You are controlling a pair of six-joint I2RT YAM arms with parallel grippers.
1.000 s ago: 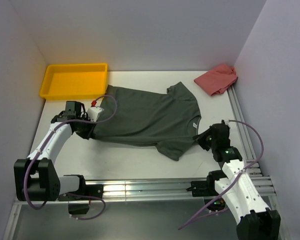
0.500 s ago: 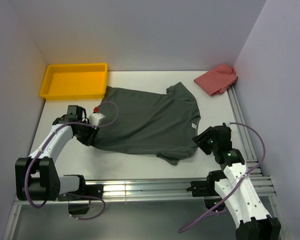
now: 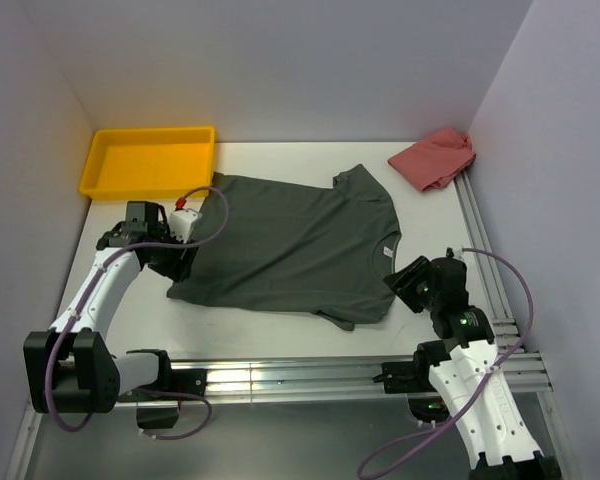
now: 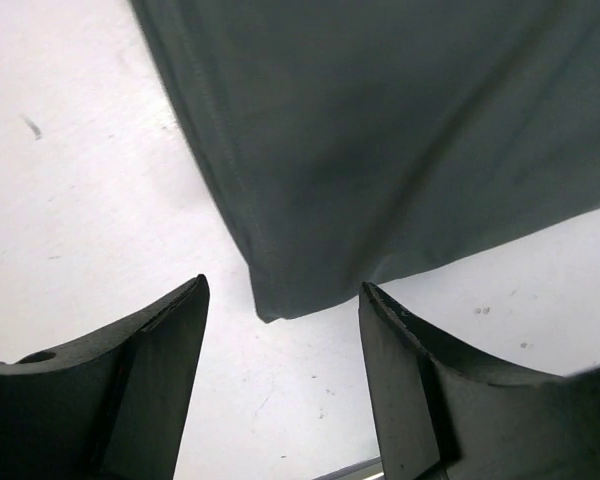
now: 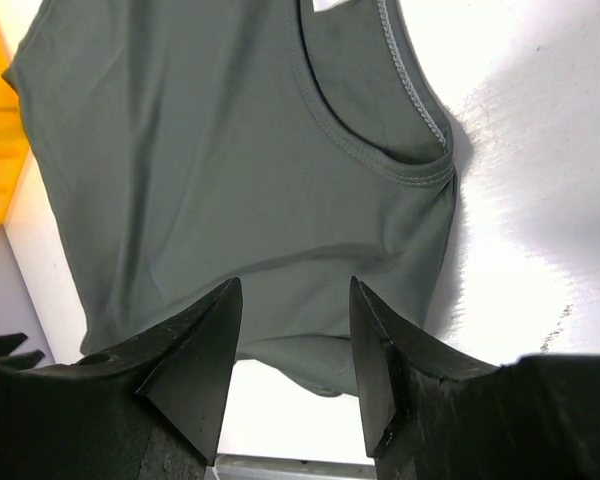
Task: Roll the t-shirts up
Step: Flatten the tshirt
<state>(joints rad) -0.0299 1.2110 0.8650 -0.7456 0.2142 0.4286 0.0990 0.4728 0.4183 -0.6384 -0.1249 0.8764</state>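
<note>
While both grippers gape empty, the t-shirt point(image 3: 290, 245) lies flat mid-frame.
Hem corner shows between left gripper point(image 4: 280, 290) fingers, shoulder between right gripper point(image 5: 295, 285) fingers.

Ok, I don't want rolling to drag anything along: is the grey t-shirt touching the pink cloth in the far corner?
Apart. The top external view shows a strip of bare white table between the grey t-shirt and the pink cloth.

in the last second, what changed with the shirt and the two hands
Both hands opened and let go of the grey t-shirt: the left hand dropped the hem corner, the right hand the collar end, backing slightly toward its base. The shirt settled flat, its near sleeve still poking out a little. The yellow tray and pink cloth stayed put.
</note>
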